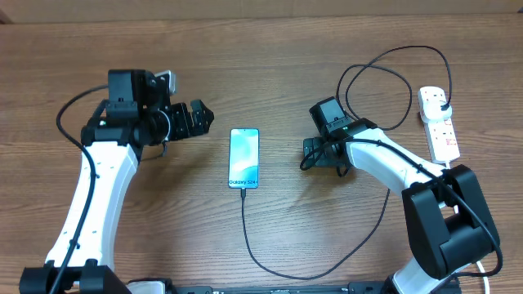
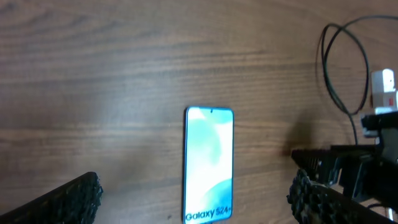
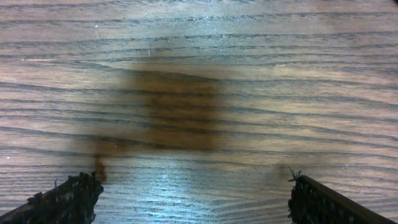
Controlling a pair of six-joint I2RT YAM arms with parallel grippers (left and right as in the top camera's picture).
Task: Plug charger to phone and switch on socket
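The phone (image 1: 243, 158) lies flat mid-table, its light blue screen up and "Galaxy" text at its near end; it also shows in the left wrist view (image 2: 208, 165). The thin black charger cable (image 1: 245, 233) meets the phone's near end, loops along the front edge and runs up to a black plug (image 1: 442, 104) seated in the white socket strip (image 1: 439, 129) at far right. My left gripper (image 1: 200, 118) is open and empty, left of the phone, with its fingers (image 2: 194, 198) straddling the phone's view. My right gripper (image 1: 315, 155) is open and empty, right of the phone, over bare wood (image 3: 193, 193).
Cable loops (image 1: 384, 82) lie behind the right arm, and they show in the left wrist view (image 2: 339, 68). The strip shows at that view's right edge (image 2: 384, 90). The strip's white cord (image 1: 490, 265) runs off at the lower right.
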